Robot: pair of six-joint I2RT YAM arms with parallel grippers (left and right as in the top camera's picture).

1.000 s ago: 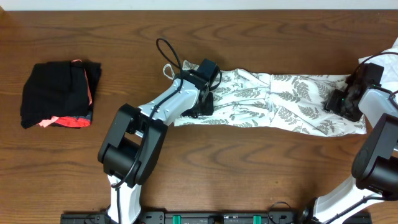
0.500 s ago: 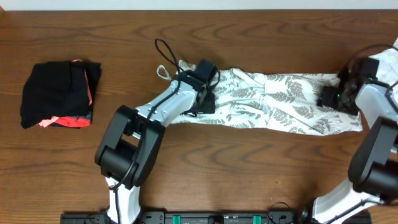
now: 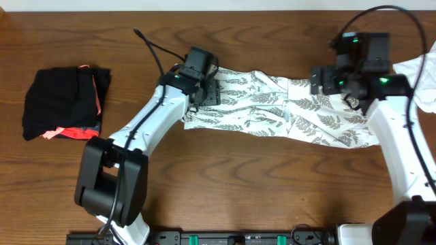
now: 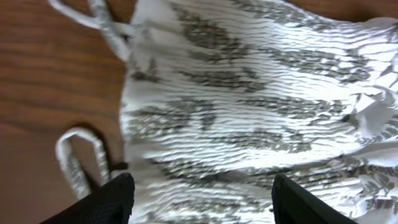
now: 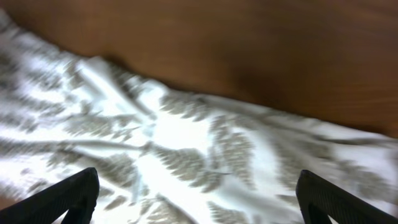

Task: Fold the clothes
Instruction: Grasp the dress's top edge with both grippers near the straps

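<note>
The fern-print white dress (image 3: pixel 283 109) lies as a long band across the middle of the table. Its smocked top and thin straps fill the left wrist view (image 4: pixel 249 106). My left gripper (image 3: pixel 204 92) is open above the dress's left end, with both fingertips (image 4: pixel 202 199) spread over the smocked part and nothing held. My right gripper (image 3: pixel 334 82) is open above the dress's right part, with its fingertips (image 5: pixel 196 196) wide apart over loose printed fabric (image 5: pixel 186 143).
A black bundle with coral-pink trim (image 3: pixel 65 102) lies at the far left. A plain white cloth (image 3: pixel 424 78) sits at the right edge. Bare wooden table (image 3: pixel 272 184) lies in front of the dress.
Both arms have lifted off the dress and risen above it. The left gripper moved up-left, the right one left and up. The dress's right end has pulled in a little to the left.
</note>
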